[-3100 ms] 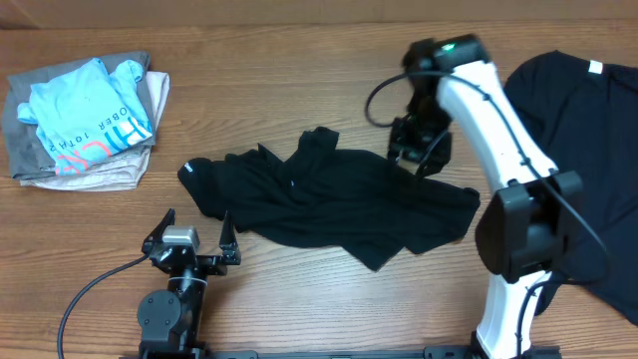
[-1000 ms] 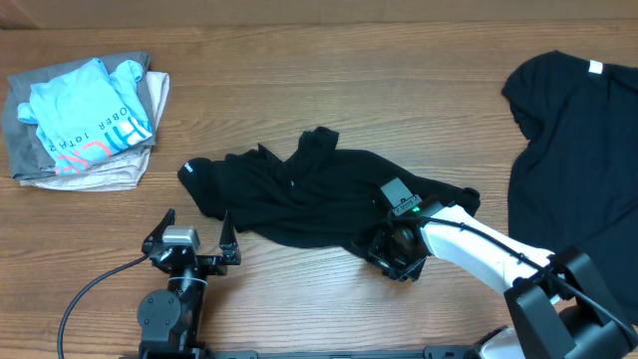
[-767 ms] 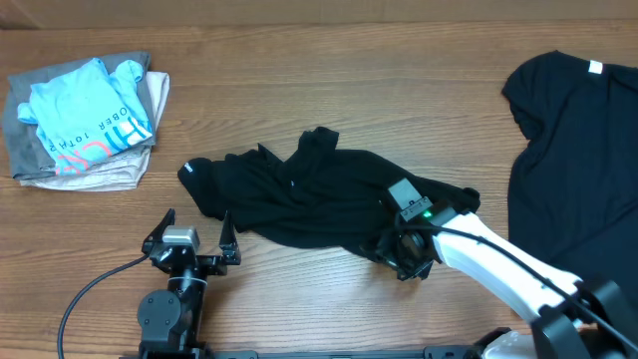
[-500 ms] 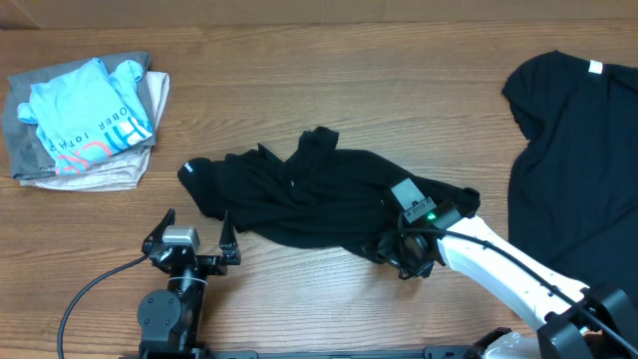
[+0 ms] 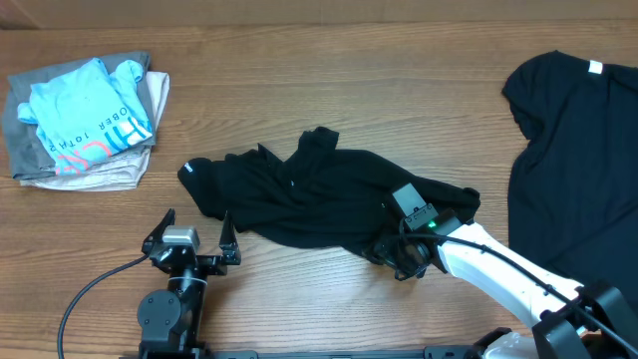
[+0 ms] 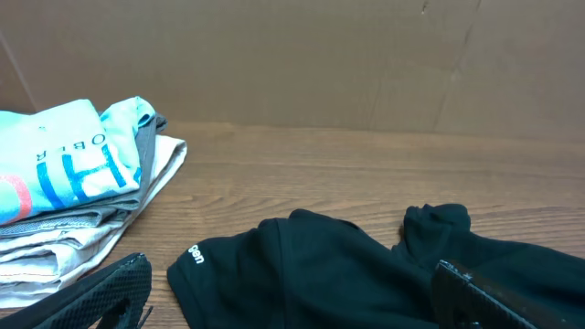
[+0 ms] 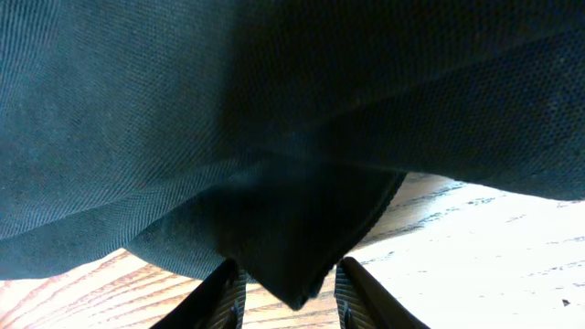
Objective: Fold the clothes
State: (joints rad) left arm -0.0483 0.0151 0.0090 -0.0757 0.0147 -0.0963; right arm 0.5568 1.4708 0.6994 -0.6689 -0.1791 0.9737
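A crumpled black T-shirt lies mid-table, its sleeve with small white lettering facing the left wrist camera. A second black T-shirt is spread flat at the right, a white tag at its collar. My right gripper is low at the crumpled shirt's front right corner. In the right wrist view its jaws stand partly open, with the hanging fabric corner between them and gaps on both sides. My left gripper rests open near the front edge, just short of the shirt.
A stack of folded clothes, light blue on top of grey and beige, sits at the back left. A brown wall rises behind the table. Bare wood lies beyond the crumpled shirt.
The right arm came from the shirt's far side to its front corner, then shifted slightly right over the last second. Its jaws narrowed a little. The left arm stayed still.
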